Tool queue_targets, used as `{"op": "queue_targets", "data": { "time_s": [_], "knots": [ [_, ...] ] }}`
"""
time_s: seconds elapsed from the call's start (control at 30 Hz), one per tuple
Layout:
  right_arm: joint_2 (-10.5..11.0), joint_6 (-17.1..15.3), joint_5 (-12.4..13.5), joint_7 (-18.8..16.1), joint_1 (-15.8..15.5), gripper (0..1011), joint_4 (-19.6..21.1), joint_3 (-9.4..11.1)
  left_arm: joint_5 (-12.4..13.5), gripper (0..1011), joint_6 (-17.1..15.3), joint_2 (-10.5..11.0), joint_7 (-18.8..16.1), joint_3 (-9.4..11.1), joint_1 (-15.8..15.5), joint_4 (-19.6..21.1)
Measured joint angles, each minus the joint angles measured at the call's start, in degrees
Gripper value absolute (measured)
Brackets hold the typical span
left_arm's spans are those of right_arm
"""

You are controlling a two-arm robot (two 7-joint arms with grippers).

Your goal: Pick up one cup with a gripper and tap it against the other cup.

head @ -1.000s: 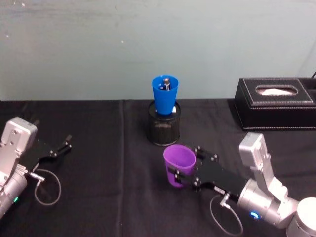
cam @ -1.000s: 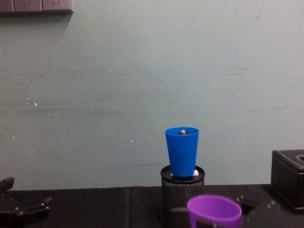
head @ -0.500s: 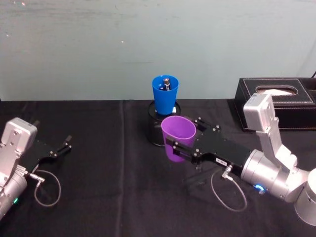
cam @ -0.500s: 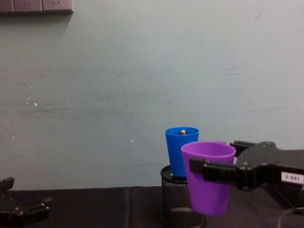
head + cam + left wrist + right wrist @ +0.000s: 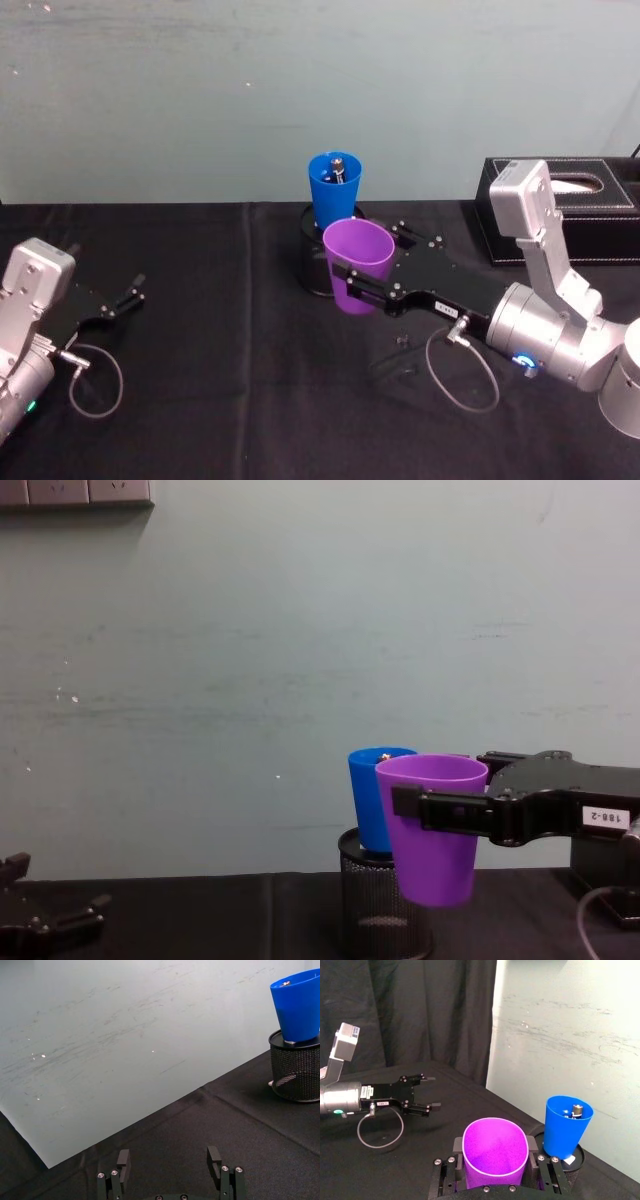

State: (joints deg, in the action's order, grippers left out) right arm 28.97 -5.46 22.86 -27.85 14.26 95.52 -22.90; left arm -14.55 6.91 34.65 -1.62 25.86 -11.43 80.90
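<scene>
Two arms are on my screens: the left hand (image 5: 133,290) sits low at the far left of the black tabletop (image 5: 200,350), fingers spread and holding nothing. Near the middle the blue cup (image 5: 333,195) stands on an upturned black mesh pen holder (image 5: 312,268). The purple cup (image 5: 357,265) hangs upright just in front of it, clear of the tabletop; I cannot tell whether they touch. The right hand (image 5: 355,287) reaches in from the right, clenched on the purple cup's sides, with a black tissue box (image 5: 560,215) behind.

The head view looks down and forward across the black bench (image 5: 200,330), the chest view low and level at the wall (image 5: 300,630), the wrist views from just behind the left pincer (image 5: 169,1156) and right pincer (image 5: 495,1152), and all share the blue tumbler (image 5: 334,190).
</scene>
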Motion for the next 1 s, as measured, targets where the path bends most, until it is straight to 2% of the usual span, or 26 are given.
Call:
{"op": "queue_targets", "data": {
  "time_s": [1.0],
  "knots": [
    [-0.02, 0.26, -0.14, -0.13, -0.12, 726, -0.19, 0.06, 0.00, 1000, 0.00, 0.00, 0.00, 0.00, 0.00, 0.00]
  ]
}}
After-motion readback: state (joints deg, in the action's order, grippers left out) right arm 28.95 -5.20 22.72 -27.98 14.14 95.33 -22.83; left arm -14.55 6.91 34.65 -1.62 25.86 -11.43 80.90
